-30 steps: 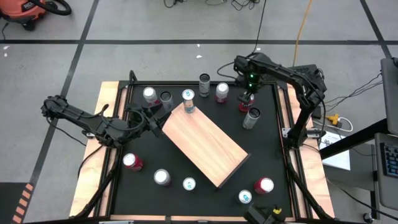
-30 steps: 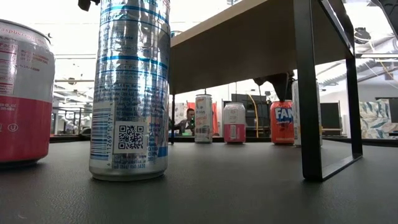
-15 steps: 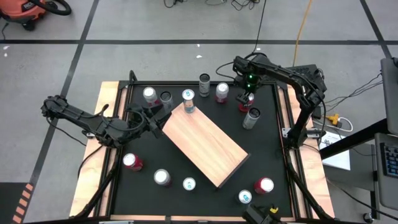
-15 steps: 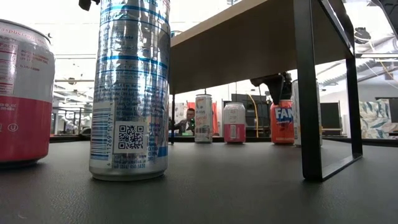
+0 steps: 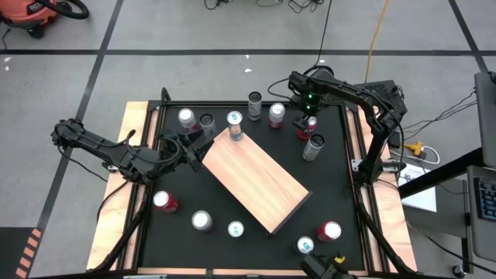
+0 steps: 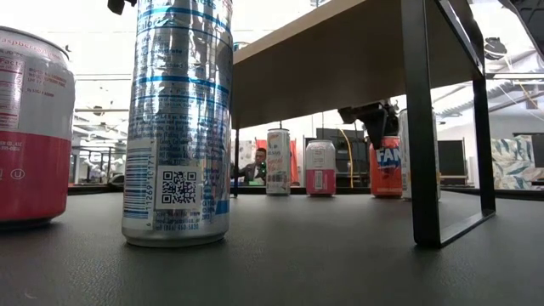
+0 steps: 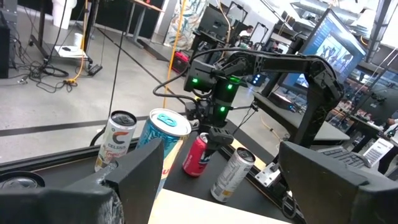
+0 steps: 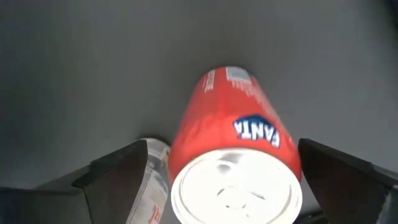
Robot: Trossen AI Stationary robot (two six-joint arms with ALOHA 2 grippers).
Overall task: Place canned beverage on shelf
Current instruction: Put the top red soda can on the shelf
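The red Fanta can (image 5: 304, 130) stands upright on the black table near its far right corner; it also shows in the low view (image 6: 387, 166) and the right wrist view (image 8: 239, 149). My right gripper (image 5: 305, 121) hangs over it, open, pointing down, one finger on either side of the can's top (image 8: 236, 186) without touching. The pale wooden shelf (image 5: 256, 177) stands slantwise at mid-table on dark legs (image 6: 421, 127). A blue-topped can (image 5: 235, 127) stands on its far corner. My left gripper (image 5: 194, 147) waits open beside the shelf's left corner.
A silver can (image 5: 313, 146) stands close by the red one, toward the near side. More cans stand along the far edge (image 5: 277, 115) (image 5: 255, 101) (image 5: 186, 118) and along the near edge (image 5: 164, 201) (image 5: 201, 221) (image 5: 330, 231). A tall silver-blue can (image 6: 178, 119) fills the low view's foreground.
My right gripper has come down a little over the red Fanta can, staying open. The can has not moved.
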